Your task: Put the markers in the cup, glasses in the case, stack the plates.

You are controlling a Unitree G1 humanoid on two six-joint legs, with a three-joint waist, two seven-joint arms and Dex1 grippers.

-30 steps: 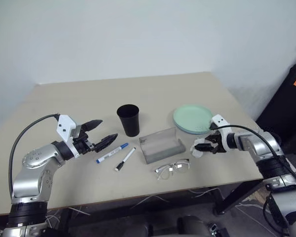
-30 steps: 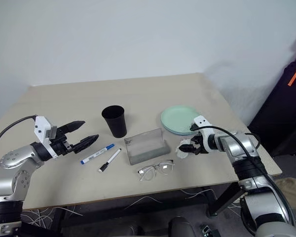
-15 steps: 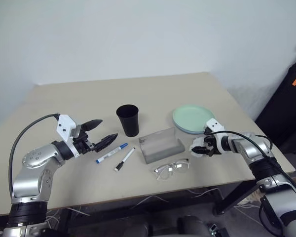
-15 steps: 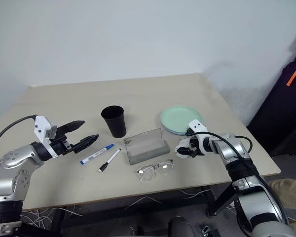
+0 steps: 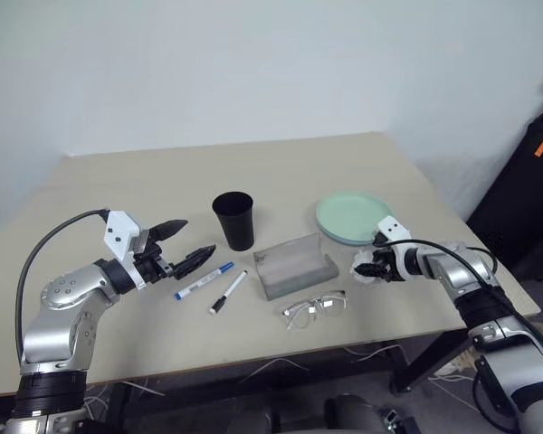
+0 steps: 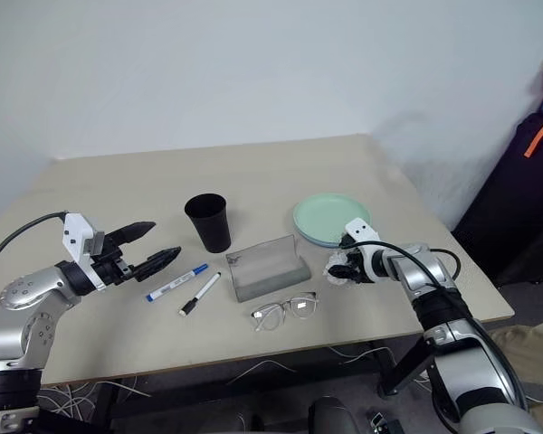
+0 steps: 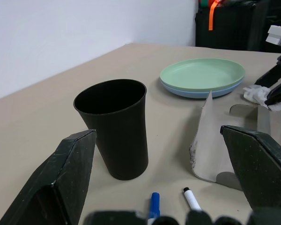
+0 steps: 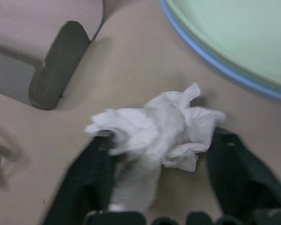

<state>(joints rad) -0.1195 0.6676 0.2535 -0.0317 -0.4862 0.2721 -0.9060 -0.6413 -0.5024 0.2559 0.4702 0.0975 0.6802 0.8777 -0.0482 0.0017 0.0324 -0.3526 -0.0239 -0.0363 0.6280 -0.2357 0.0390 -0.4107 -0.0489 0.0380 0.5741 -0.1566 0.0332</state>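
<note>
On the table [image 5: 118,181], the cup [image 5: 234,220] stands behind the two markers [image 5: 215,285], left of the open case [image 5: 295,265]. The glasses [image 5: 315,307] lie before the case; the stacked plates [image 5: 352,217] sit right (a tissue [image 5: 366,268] just before them).

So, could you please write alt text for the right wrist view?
The right gripper has its two black fingers on either side of a crumpled white tissue on the beige table. The stacked plates lie beyond it, with one end of the open grey case nearby.
</note>
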